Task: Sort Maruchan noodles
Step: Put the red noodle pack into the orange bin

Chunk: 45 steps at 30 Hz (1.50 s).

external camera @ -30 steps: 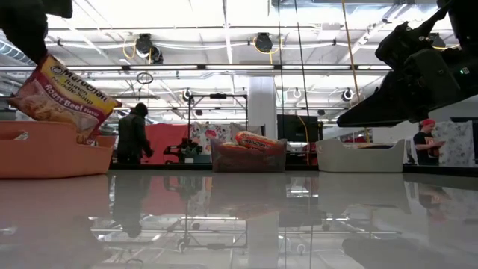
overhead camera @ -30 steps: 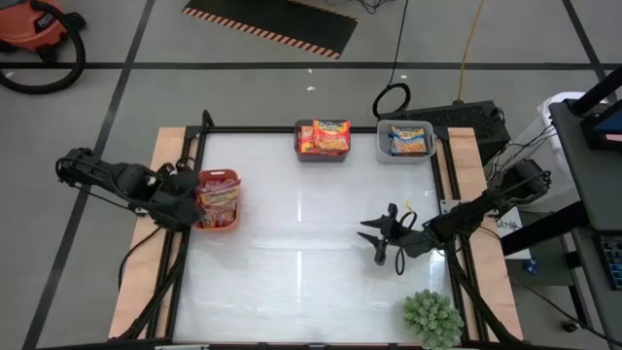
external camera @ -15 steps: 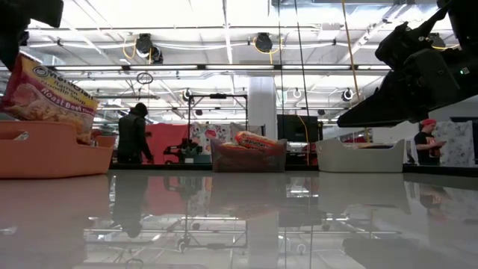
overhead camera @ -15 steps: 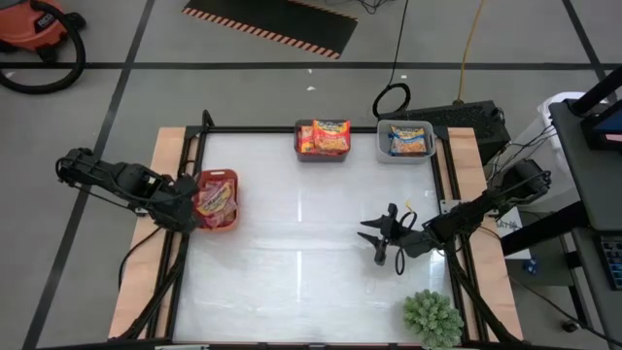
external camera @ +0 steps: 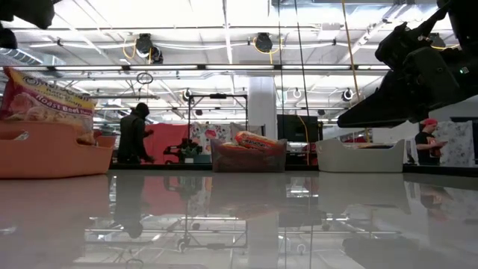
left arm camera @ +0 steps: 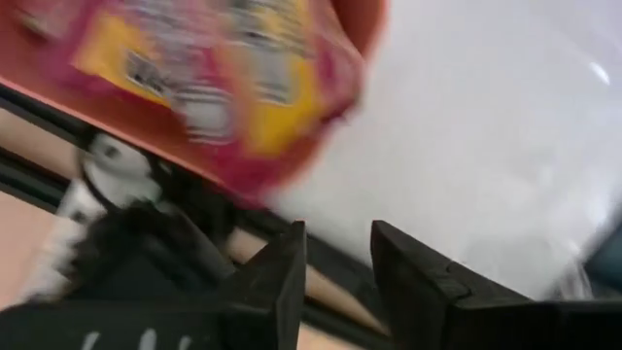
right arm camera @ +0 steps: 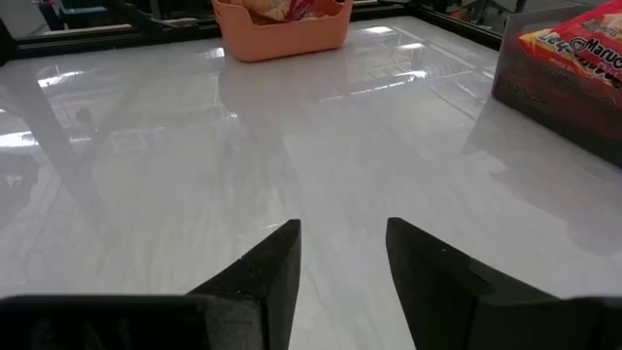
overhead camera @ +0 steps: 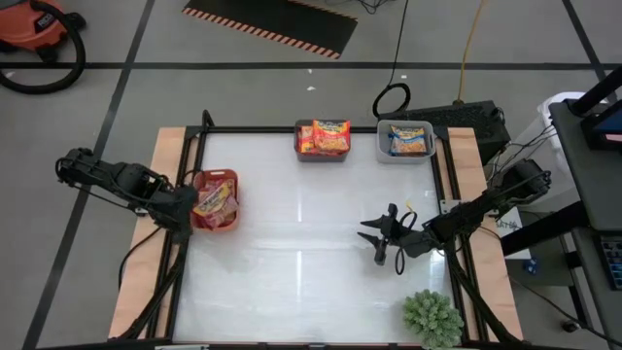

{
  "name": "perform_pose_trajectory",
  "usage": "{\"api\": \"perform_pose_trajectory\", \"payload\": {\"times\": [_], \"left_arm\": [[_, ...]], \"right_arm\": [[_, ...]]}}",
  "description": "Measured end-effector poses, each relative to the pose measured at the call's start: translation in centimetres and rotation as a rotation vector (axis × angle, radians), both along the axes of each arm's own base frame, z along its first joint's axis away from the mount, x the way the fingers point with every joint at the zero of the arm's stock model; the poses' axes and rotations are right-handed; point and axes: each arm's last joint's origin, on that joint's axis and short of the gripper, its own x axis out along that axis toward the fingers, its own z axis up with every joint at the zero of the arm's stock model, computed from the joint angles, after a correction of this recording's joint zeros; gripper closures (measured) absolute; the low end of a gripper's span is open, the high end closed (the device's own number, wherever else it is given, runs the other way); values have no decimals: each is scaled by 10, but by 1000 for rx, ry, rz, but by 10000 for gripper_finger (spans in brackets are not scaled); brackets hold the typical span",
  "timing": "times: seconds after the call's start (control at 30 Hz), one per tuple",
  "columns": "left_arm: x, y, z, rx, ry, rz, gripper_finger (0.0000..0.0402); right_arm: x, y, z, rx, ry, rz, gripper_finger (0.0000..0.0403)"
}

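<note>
Maruchan noodles: one Roast Beef packet [overhead camera: 214, 201] lies in the red bin [overhead camera: 229, 177], left-centre of the high view; in the low view it leans against the bin's back edge, far left [external camera: 46, 107].
Other packets: a stack [overhead camera: 323, 137] in the grey bin [overhead camera: 300, 152], top centre; blue-trimmed ones [overhead camera: 409, 140] in the white bin [overhead camera: 383, 156], just right of it.
Left gripper: [overhead camera: 185, 206] at the red bin's left rim, over the table's black frame rail [overhead camera: 177, 243]. Fingers [left arm camera: 275, 282] slightly apart, nothing between them; the packet shows blurred beyond them in the wrist view, clear of the tips.
Right gripper: [overhead camera: 381, 240] hovers over bare tabletop [overhead camera: 292, 253], right of centre. Fingers [right arm camera: 270, 267] spread, pinching nothing.
Obstructions: none between the right gripper and the bins; the white surface is open across the middle.
Surroundings: green plant [overhead camera: 432, 318] at the lower right table corner; orange shop vac [overhead camera: 37, 23] upper left on the floor; hazard-striped mat [overhead camera: 272, 21] top centre; coiled cable [overhead camera: 393, 98] behind the white bin.
Background, low view: a person [external camera: 134, 134] stands left of centre beyond the table; another in a red cap [external camera: 427, 140] at far right.
</note>
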Motion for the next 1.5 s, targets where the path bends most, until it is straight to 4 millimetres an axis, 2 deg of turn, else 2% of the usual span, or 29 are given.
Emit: {"api": "perform_pose_trajectory", "payload": {"times": [0.2,0.43,0.67,0.87,1.03,1.23,1.37,1.5], "left_arm": [[-2,-6,1,-187,57,-143,275],[-5,-8,2,-297,82,-182,275],[1,-4,-1,-85,35,-169,275],[8,-7,-2,-58,49,-256,275],[14,-6,10,-4,-2,-338,275],[18,-4,25,37,-62,-325,275],[24,0,25,196,-97,-304,275],[39,1,16,320,-112,-306,275]], "right_arm": [[0,0,0,0,0,0,257],[0,0,0,-3,1,1,257],[0,0,0,-2,-1,-2,257],[1,-1,2,-9,-14,-3,257],[3,-6,2,-12,-13,-27,257],[4,-9,2,-14,-11,-43,257],[5,-10,2,-16,-9,-45,257],[5,-10,1,-14,-9,-44,257]]}}
